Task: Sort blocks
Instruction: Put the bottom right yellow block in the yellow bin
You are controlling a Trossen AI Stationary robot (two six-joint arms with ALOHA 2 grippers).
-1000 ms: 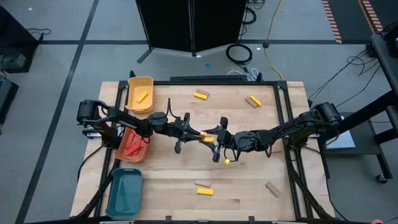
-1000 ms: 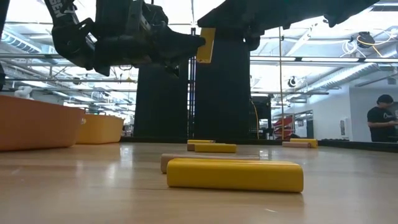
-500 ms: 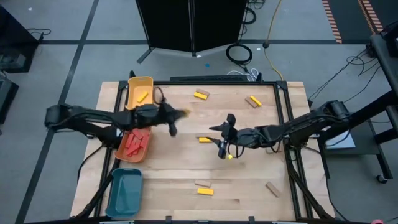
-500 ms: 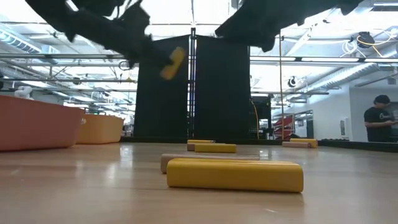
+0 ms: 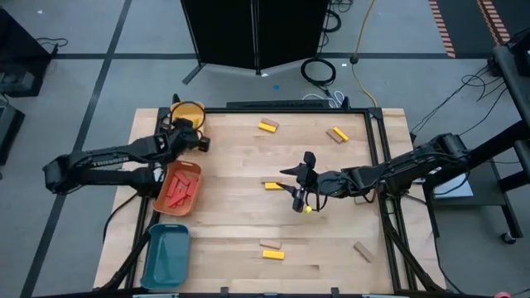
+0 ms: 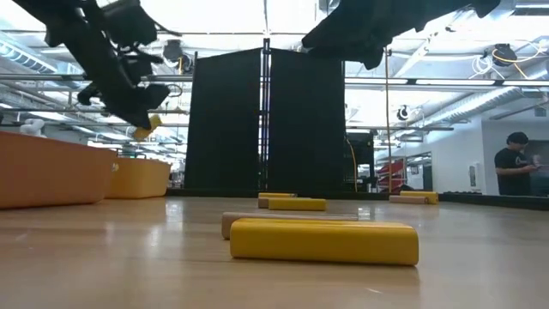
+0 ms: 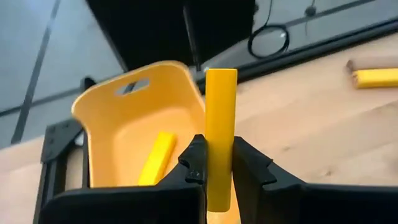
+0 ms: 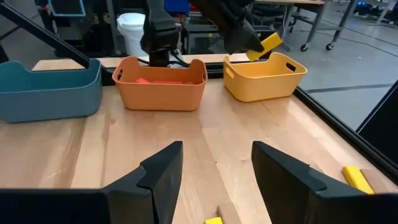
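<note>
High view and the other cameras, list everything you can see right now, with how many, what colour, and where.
Table: one, pale wood, under everything.
Trays: three along the table's left side; yellow, orange, teal.
Red blocks: several, in the orange tray.
Yellow blocks: one lying in the yellow tray, one held block, at least three loose on the table.
Tan blocks: at least three, scattered on the table.
Person: one, dark top, far back in the room.
Left gripper: fingers shut on the held block, above the yellow tray.
Right gripper: fingers open, over the table's middle.
</note>
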